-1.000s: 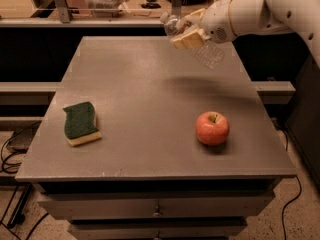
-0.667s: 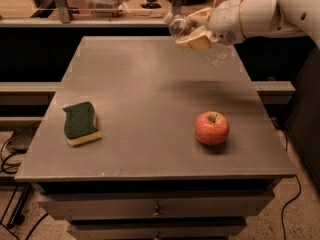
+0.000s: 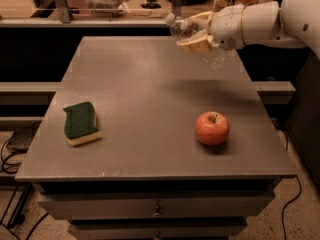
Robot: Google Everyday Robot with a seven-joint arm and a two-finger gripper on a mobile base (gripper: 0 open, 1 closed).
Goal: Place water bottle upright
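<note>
Water bottle [image 3: 214,58] is off the worktop [image 3: 150,94], held in the air over its far right part and tilted, not upright. Left to right: green sponge [image 3: 80,123] with a yellow underside lies flat near the left edge, well apart from everything else. Middle of the worktop is bare grey. Then the bottle's white cap [image 3: 170,19] points up and to the left, with the clear base lower and to the right. The hand [image 3: 196,33] is closed around the bottle's middle, one tan finger above and one below. Red apple [image 3: 212,128] sits nearer the front right, roughly below the hand but well apart from it. White arm [image 3: 250,23] comes in from the right edge, about level. Change over the last second: the hand has turned slightly. The bottle has hardly moved, staying at about the same spot and height with about the same lean. Sponge and apple unmoved. For the task, I judge this is carry and reorient, with placing not started. The base still has to swing under the cap, then come down onto bare worktop behind the apple. Risk: if released with this lean, the light crinkled bottle would likely tip and roll.
</note>
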